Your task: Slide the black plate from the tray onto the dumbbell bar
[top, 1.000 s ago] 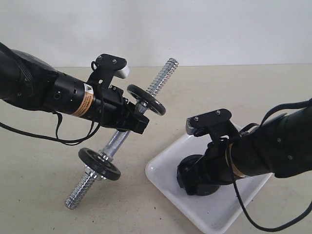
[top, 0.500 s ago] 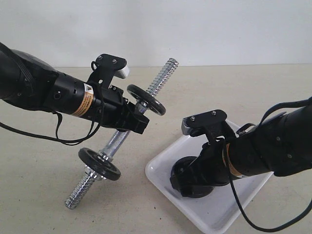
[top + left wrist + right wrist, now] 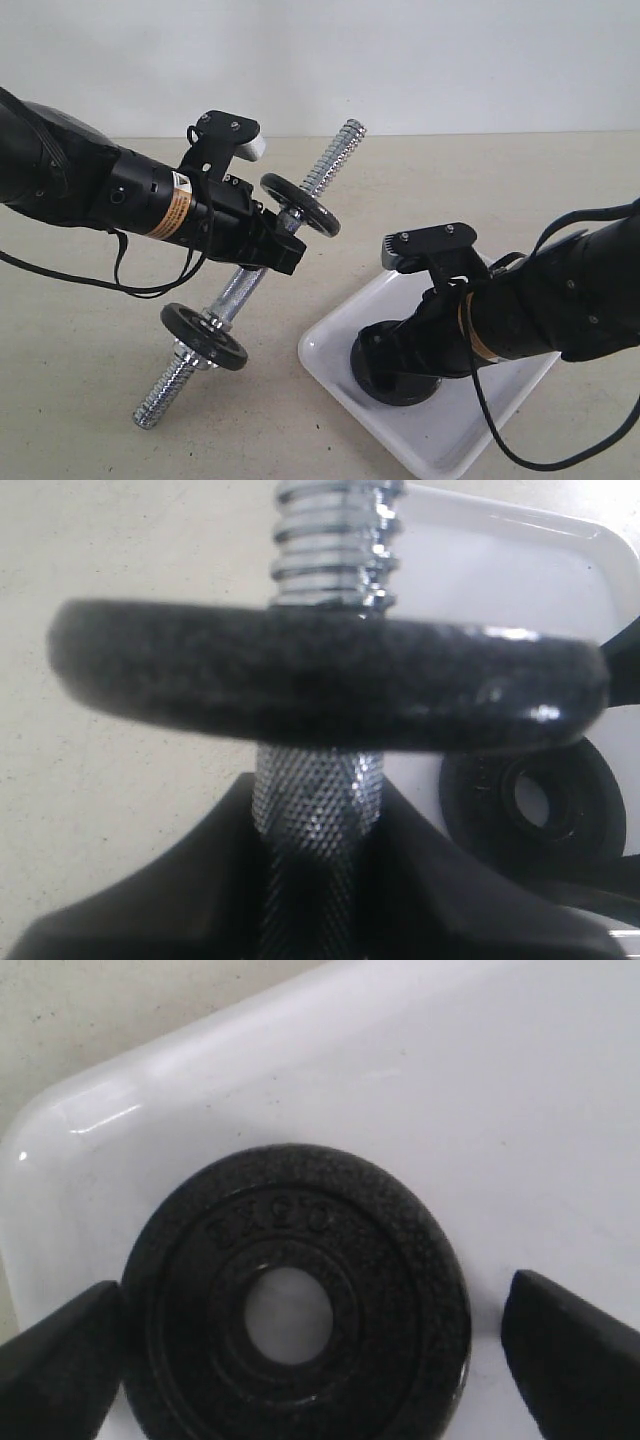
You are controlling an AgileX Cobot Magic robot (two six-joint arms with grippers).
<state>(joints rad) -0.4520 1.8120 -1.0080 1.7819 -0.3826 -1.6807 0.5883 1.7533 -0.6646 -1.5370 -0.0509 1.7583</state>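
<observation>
My left gripper (image 3: pixel 275 250) is shut on the knurled middle of the dumbbell bar (image 3: pixel 330 155) and holds it tilted above the table, one threaded end pointing up and back. The bar (image 3: pixel 315 800) carries two small black discs (image 3: pixel 320 680) with chrome nuts. The black plate (image 3: pixel 400 1260) lies flat in the near-left corner of the white tray (image 3: pixel 450 1090). My right gripper (image 3: pixel 310 1360) is open and low over it, with one finger (image 3: pixel 60 1360) at the plate's edge. The other finger (image 3: pixel 570 1350) stands a little apart from it. In the exterior view the plate (image 3: pixel 395 385) shows under the right gripper (image 3: pixel 400 365).
The tray (image 3: pixel 330 350) sits on a beige table at the front right, its corner close to the bar's lower disc (image 3: pixel 205 338). The bar's lower threaded end (image 3: pixel 160 400) is near the table surface. A white wall stands behind.
The right gripper shifted slightly left, then back, and now sits at the same height over the plate. The left arm and the bar have not moved.
</observation>
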